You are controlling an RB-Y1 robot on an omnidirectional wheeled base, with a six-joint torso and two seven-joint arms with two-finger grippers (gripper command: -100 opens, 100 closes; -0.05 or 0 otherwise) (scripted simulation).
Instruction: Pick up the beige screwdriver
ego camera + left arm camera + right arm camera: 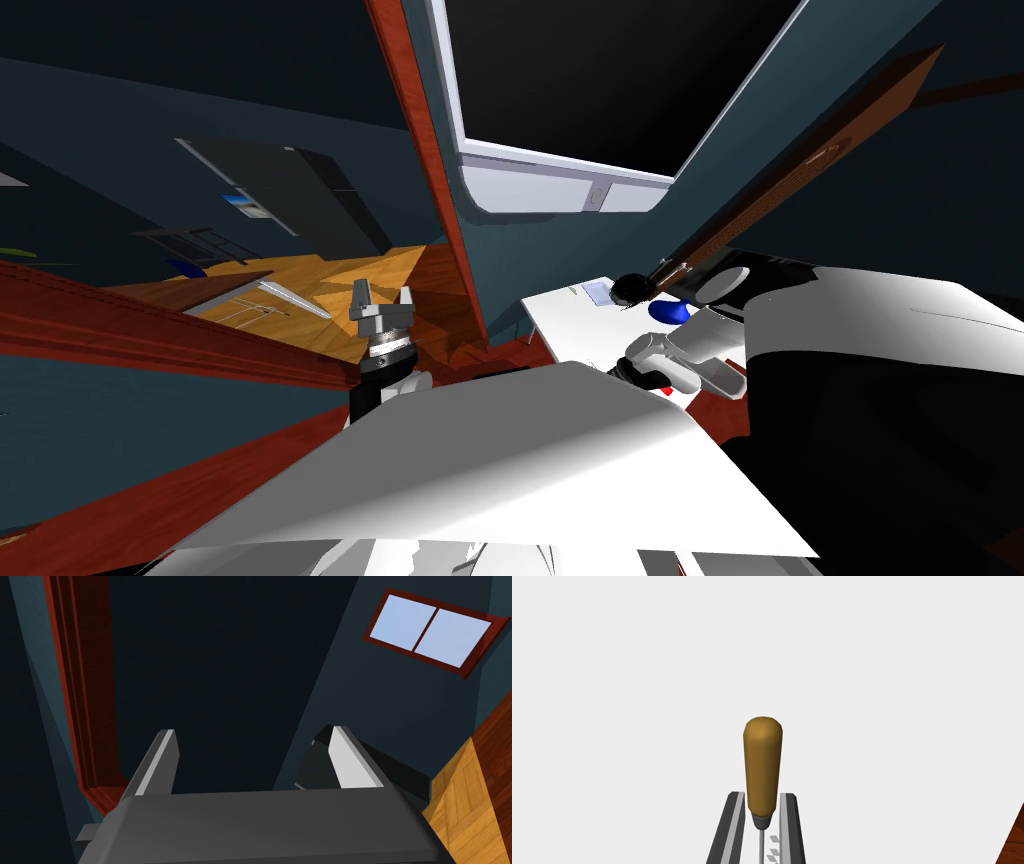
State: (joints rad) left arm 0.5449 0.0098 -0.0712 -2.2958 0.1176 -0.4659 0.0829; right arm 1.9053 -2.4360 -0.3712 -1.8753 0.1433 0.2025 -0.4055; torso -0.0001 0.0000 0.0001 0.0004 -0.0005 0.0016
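Gripping the screwdriver (762,766) in the right gripper (762,794), drawn in narrow, with both fingers (733,826) pressed to the sides of the ochre-brown handle's lower end, beside the dark collar and the thin grey shaft. Beyond the handle, looking along that wrist, seeing the plain top of the white table (862,676) and a sliver of red-brown floor (1017,841) past its edge; cannot tell whether lifted off the table or lying on it. From the head, seeing the right forearm (665,360) bent over the table's near end, and farther along the table a blue object (672,312), a black rounded thing (632,290) and a pale sheet (597,292). Well apart from the table, before orange parquet (300,285), holding the left gripper (383,305) upright, spread wide.
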